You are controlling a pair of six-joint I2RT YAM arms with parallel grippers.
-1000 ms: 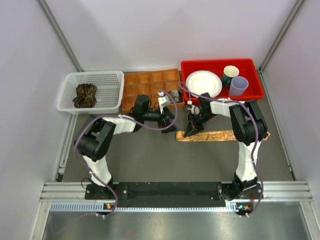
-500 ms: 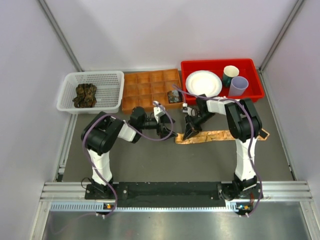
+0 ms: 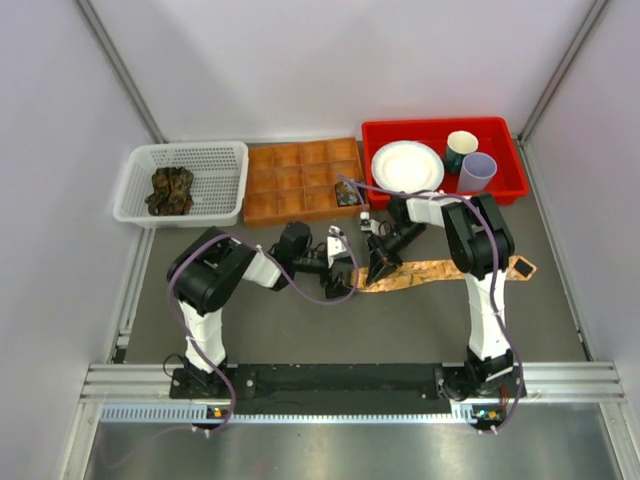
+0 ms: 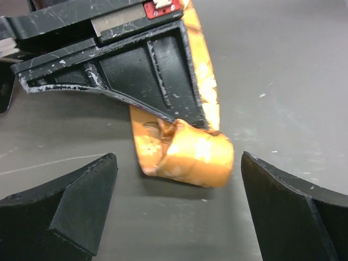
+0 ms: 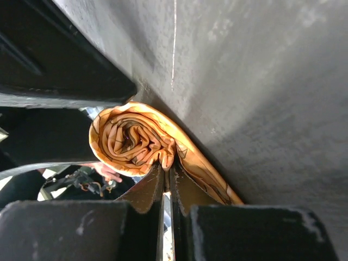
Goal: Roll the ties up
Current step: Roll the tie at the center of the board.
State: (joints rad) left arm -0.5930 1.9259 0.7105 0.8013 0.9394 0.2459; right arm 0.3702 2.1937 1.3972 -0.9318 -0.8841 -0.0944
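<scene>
A tan-orange tie [image 3: 450, 270] lies flat across the table's middle, its left end wound into a small roll [image 4: 190, 155]. My right gripper [image 3: 381, 270] stands over that roll, shut on a fold of the fabric at the roll's edge [image 5: 168, 163]. My left gripper [image 3: 345, 272] sits just left of the roll, open, its two fingers [image 4: 65, 206] spread either side of it without touching. A dark green-brown tie [image 3: 170, 190] is bunched in the white basket [image 3: 225, 160]. Another dark rolled tie [image 3: 347, 195] sits in a compartment of the brown tray.
The brown compartment tray [image 3: 290, 175] stands behind the grippers, next to the basket. A red bin [image 3: 510, 185] at the back right holds a white plate [image 3: 407, 166] and two cups [image 3: 468, 160]. Walls close in on both sides.
My left gripper has moved nearer, from beside the brown tray to the tie's rolled end. The right gripper has shifted slightly nearer with the tie.
</scene>
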